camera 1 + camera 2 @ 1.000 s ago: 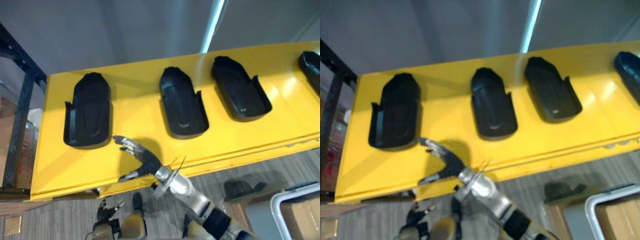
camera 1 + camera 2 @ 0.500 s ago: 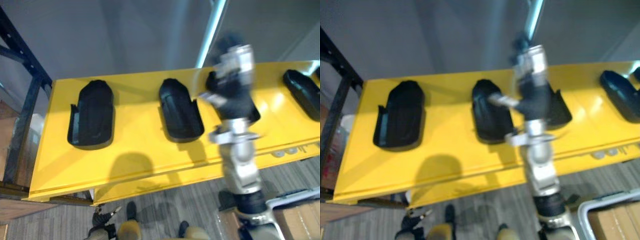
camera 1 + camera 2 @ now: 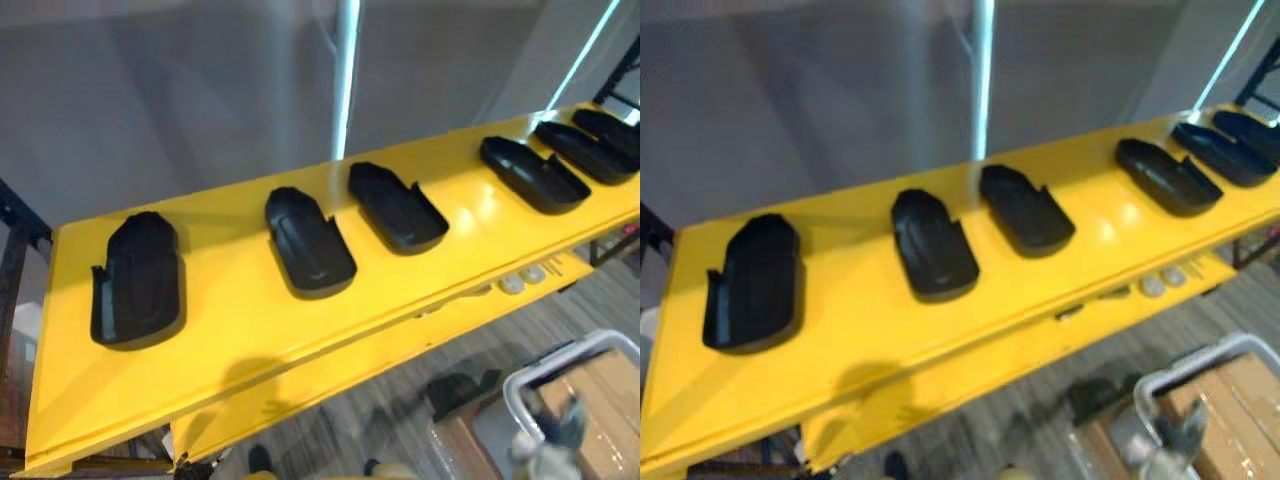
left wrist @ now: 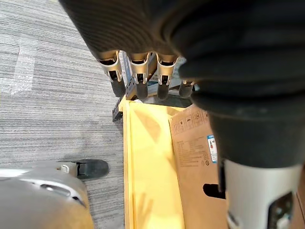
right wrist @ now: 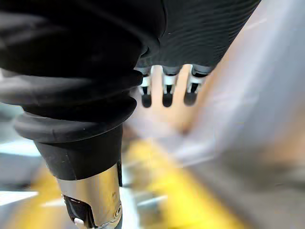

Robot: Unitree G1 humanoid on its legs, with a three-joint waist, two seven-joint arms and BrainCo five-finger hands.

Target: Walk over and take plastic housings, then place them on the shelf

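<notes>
Beyond the left hand (image 4: 136, 71), its fingertips (image 4: 141, 90) hang straight and slack, slightly apart, closed on nothing; just past them lies a yellow board (image 4: 150, 167) with a cardboard box (image 4: 195, 152) close beside it; grey carpet (image 4: 52, 95) spreads out on the fingers' other side. On the right hand (image 5: 164, 81) the fingertips (image 5: 167, 99) likewise point out in a loose row, a little apart and holding nothing; what lies past them is too blurred to tell.

Well away from both sets of fingers, up on the yellow shelf (image 3: 240, 330), lie the plastic housings, six black shells in a row; toward the left hand's end sit three with clear gaps between them (image 3: 137, 278) (image 3: 309, 243) (image 3: 397, 206); toward the right hand's end sit three more (image 3: 533, 173) (image 3: 585, 150) (image 3: 615, 130); the last two lie so close that I cannot tell whether they touch. Below the shelf's front edge, on the right hand's side, a white bin (image 3: 565, 355) stands on the carpet.
</notes>
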